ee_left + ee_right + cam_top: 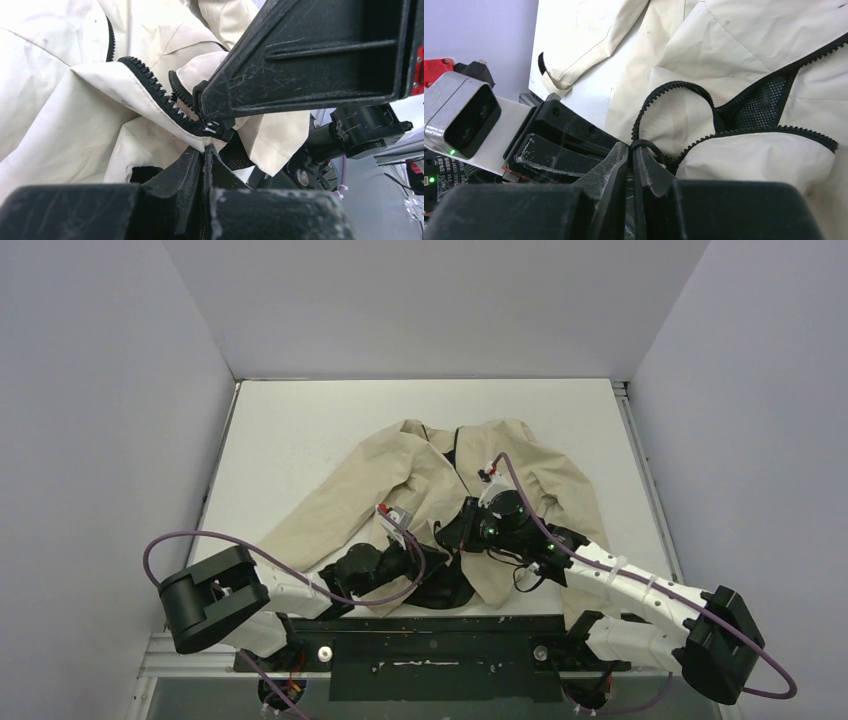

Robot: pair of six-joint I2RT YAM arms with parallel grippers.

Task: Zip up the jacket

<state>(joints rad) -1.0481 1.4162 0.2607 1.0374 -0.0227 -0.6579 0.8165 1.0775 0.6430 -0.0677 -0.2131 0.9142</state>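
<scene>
The beige jacket (440,475) lies spread on the white table (300,430), collar at the far end and front open near the hem. Both grippers meet at its bottom hem. My left gripper (206,149) is shut on the beige hem fabric just below the zipper slider (216,129); it also shows in the top view (428,558). My right gripper (631,149) is shut on the slider's black pull loop (647,144); it also shows in the top view (458,533). The dark zipper teeth (664,89) part in a curve above the slider. Dark mesh lining (758,107) shows inside.
The jacket's left sleeve (300,530) runs toward the table's near left. A sleeve cuff with a black tab (542,62) lies on the table. Grey walls close in the table on three sides. The left arm's wrist camera (461,117) sits close beside my right fingers.
</scene>
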